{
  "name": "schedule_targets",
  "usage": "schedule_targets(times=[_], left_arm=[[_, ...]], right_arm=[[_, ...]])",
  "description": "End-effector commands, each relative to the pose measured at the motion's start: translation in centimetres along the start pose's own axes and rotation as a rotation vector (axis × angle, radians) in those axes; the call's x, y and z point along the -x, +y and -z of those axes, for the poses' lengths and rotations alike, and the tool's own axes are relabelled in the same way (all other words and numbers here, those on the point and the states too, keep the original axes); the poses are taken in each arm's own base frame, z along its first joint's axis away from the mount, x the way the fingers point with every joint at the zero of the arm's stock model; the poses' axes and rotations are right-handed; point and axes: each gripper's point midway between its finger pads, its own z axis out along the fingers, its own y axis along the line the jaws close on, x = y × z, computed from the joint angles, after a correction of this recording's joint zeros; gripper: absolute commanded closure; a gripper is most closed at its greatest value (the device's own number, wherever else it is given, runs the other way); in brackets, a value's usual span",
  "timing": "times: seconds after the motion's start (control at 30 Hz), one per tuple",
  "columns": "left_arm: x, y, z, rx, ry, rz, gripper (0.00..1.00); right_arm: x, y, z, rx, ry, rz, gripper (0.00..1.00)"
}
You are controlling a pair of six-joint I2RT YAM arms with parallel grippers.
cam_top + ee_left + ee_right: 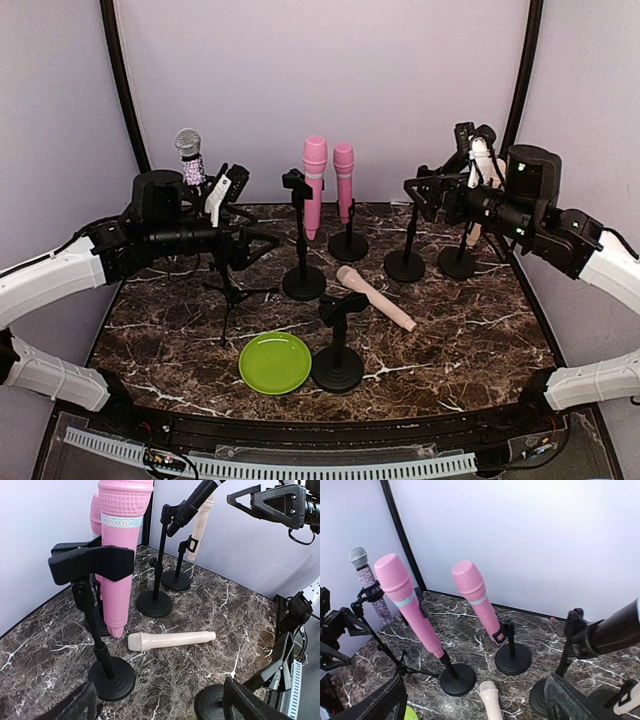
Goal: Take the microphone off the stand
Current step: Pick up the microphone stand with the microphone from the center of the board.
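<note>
Approach step; left gripper (258, 247) and right gripper (420, 192) jaws wide open, empty; next, likely close right on beige microphone, lift from stand (302, 262).

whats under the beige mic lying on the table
Only the dark marble tabletop: the beige mic lies flat and loose on it. The strip of marble directly beneath the mic is covered, so it cannot be seen.

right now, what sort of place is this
Likely a robot test booth, not a studio: plain lilac walls close in a marble-patterned table, and pink microphones sit on stands as props.
</note>
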Motion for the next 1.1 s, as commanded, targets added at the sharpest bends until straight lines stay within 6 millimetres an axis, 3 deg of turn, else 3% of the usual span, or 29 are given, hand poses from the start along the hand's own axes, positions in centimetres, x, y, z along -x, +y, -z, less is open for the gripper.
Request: schedule_targets(times=[0.0,0.2,0.37,0.63,0.77,1.07], left_arm=[[1.6,-0.2,0.1,-0.016,-0.045,0.017,0.11],[-0.1,-0.1,0.6,-0.001,-0.03,0.016,0.11],[0.2,-0.1,1.1,0.01,-0.043,-0.005,0.11],[0.4,-0.5,1.5,-0.009,-0.052,-0.013,0.11],[0.5,-0.6,1.7,-0.006,-0.056,-0.015,0.11],[0.6,-0.6,2.0,-0.001,-0.061,-0.052,0.11]], right_arm=[[0.5,-4.7,0.9,-0.254,0.042,0.008,0.03],[1.2,-6.6,0.6,-0.31,0.038,-0.052,0.04],[1.9,-9.1,0.6,-0.369,-0.004,-0.08,0.04],[5.8,-11.1,0.5,-0.4,-0.2,-0.01,0.05],[8.1,-11.1,0.1,-0.375,-0.307,0.015,0.09],[8.9,-10.7,-0.8,-0.346,-0.397,0.058,0.27]])
